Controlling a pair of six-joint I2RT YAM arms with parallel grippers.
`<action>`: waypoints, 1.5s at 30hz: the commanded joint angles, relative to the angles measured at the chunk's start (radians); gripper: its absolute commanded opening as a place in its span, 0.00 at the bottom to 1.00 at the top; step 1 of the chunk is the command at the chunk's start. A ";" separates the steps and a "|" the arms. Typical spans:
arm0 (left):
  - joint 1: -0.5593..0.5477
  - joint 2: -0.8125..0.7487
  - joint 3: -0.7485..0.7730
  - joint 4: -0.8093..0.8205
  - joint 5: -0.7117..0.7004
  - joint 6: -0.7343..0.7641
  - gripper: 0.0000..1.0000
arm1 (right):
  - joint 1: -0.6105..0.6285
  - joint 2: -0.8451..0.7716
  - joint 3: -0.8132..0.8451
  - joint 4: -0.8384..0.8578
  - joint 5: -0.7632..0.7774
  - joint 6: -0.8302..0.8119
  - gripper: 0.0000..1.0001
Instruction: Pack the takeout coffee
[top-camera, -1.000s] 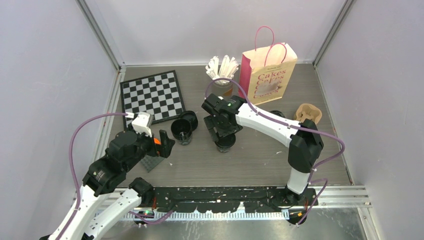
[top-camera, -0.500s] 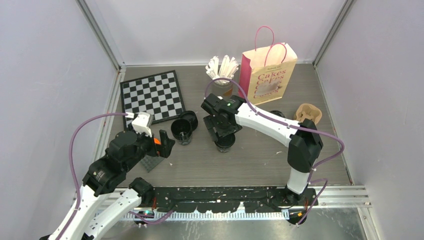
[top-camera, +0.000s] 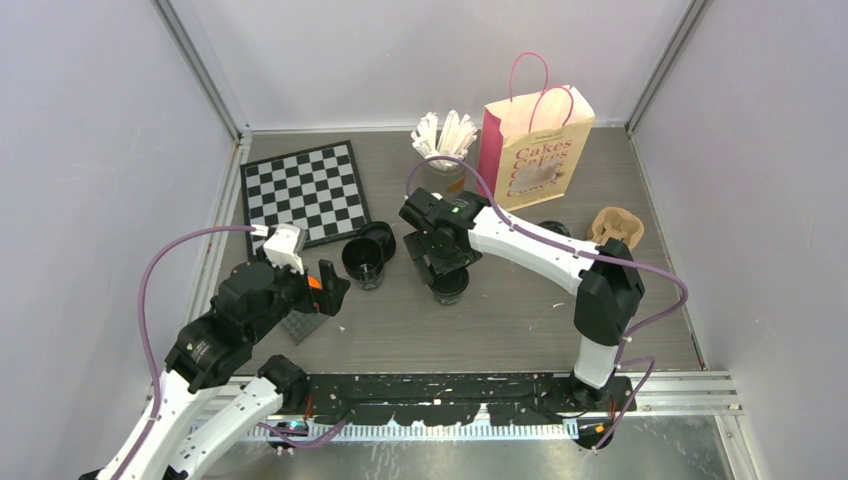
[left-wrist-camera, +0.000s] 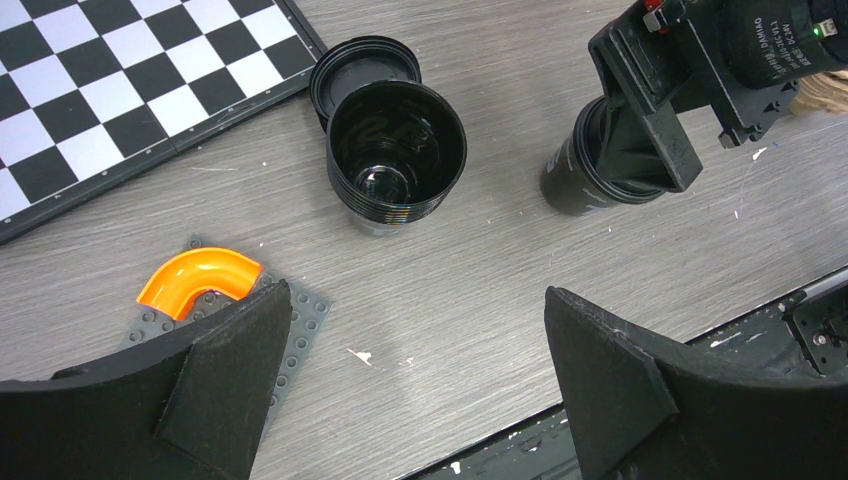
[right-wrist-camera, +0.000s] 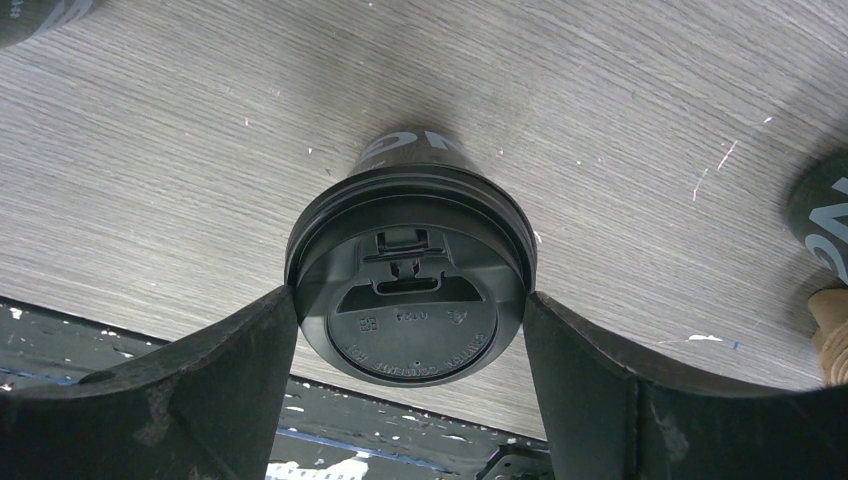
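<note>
Far left corner of the desk (top-camera: 500, 330): a chessboard (top-camera: 305, 192) lies flat, one side along the left edge.
Left pincer (left-wrist-camera: 415, 300): released, jaws spread wide and empty, hanging above the desk near the left edge, nearer than the chessboard.
Grey studded plate (left-wrist-camera: 300, 320): flat on the desk, partly under the left pincer's left finger; an orange curved piece (left-wrist-camera: 200, 280) sits on it.
Open coffee cup (left-wrist-camera: 396, 155): upright and lidless, just off the chessboard's near right corner, left of the desk's middle.
Loose lid (left-wrist-camera: 365, 70): flat on the desk, touching the open coffee cup on its far side and just beside the chessboard's edge.
Lidded coffee cup (right-wrist-camera: 412, 300): upright on the desk at about its middle, lid on.
Right pincer (right-wrist-camera: 410, 298): clenched on the lidded coffee cup, a finger (right-wrist-camera: 200, 370) pressed against the lid's rim on each side.
Grey cup of white sticks (top-camera: 445, 140): at the far edge, near its middle.
Pink paper bag (top-camera: 535, 150): upright at the far edge, just right of the stick cup, handles up.
Third black cup (top-camera: 553, 228): mostly hidden behind the right arm, right of the desk's middle.
Brown pulp carrier (top-camera: 613, 225): near the right edge, nearer than the bag.
</note>
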 joint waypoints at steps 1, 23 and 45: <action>0.000 -0.003 -0.002 0.012 -0.010 0.019 1.00 | 0.003 0.018 0.032 -0.007 0.007 0.000 0.84; -0.001 0.002 -0.002 0.013 -0.009 0.020 1.00 | 0.004 0.014 0.065 -0.031 0.031 -0.022 0.85; 0.000 -0.011 -0.001 0.012 -0.010 0.022 1.00 | 0.002 0.053 -0.040 0.043 -0.019 -0.034 0.89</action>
